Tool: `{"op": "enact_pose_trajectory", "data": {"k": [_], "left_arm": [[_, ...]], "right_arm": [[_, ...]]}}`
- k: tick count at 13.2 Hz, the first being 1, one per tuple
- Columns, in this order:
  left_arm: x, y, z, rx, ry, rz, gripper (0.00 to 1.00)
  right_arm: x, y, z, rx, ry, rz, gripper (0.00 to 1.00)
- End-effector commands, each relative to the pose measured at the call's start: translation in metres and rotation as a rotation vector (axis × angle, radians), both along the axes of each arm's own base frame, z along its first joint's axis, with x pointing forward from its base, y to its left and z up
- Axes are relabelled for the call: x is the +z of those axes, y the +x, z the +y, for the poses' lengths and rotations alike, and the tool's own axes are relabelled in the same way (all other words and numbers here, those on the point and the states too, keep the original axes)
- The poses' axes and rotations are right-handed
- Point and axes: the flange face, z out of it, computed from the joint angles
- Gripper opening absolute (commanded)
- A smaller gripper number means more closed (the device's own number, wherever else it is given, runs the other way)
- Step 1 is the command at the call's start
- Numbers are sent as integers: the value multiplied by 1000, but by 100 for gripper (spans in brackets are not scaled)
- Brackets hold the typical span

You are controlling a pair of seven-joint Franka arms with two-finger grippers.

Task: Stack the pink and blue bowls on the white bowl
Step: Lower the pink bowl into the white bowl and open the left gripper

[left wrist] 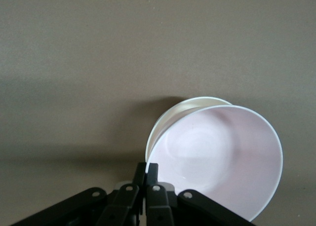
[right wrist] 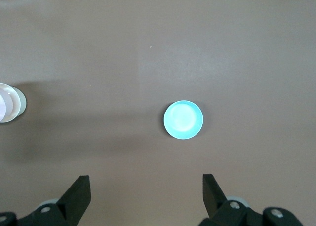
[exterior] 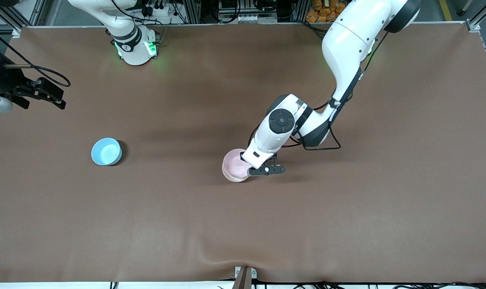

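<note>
The pale pink bowl [exterior: 234,163] sits tilted in the white bowl [exterior: 235,178] near the middle of the table. Only the white bowl's rim shows under it. My left gripper [exterior: 245,163] is shut on the pink bowl's rim on the side toward the left arm's end. In the left wrist view the gripper [left wrist: 146,168] pinches the pink bowl's [left wrist: 217,157] edge, and the white bowl's rim [left wrist: 170,116] shows beneath. The sky blue bowl [exterior: 106,151] stands alone toward the right arm's end. My right gripper [exterior: 61,100] waits open and empty, high over that end; its wrist view [right wrist: 146,191] shows the blue bowl [right wrist: 183,119].
The brown table cover [exterior: 347,216] is bare around the bowls. The right arm's base [exterior: 136,48] stands at the table's robot edge. A small bracket [exterior: 245,275] sits at the table's edge nearest the front camera.
</note>
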Motion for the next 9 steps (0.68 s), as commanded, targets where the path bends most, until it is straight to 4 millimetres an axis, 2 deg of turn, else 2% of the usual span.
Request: {"op": "enact_pose_trajectory", "data": {"k": [1,3,4,5,6,8,9], "left_arm": [[-7,3,-8,-2,-19,-10,0],[-8,5,-8,-1,-22,-12,0],[-10,4,-10,4,-22,-8,18],[-8,4,-9,14,-24,-7,53],[-7,4,-10,9,-23,-10,100],[8,6,-10,8,-28,-30,100],[27,10,-5,11,-30,-47,100]], "right_arm": [[3,-3,1,10,8,-2,100],[3,-3,1,10,8,-2,100],[3,-3,1,10,8,-2,100],[3,-3,2,12,8,-2,100],[2,-2,2,12,8,-1,100],[2,-3,2,12,8,1,100],[2,-3,2,12,8,1,100]]}}
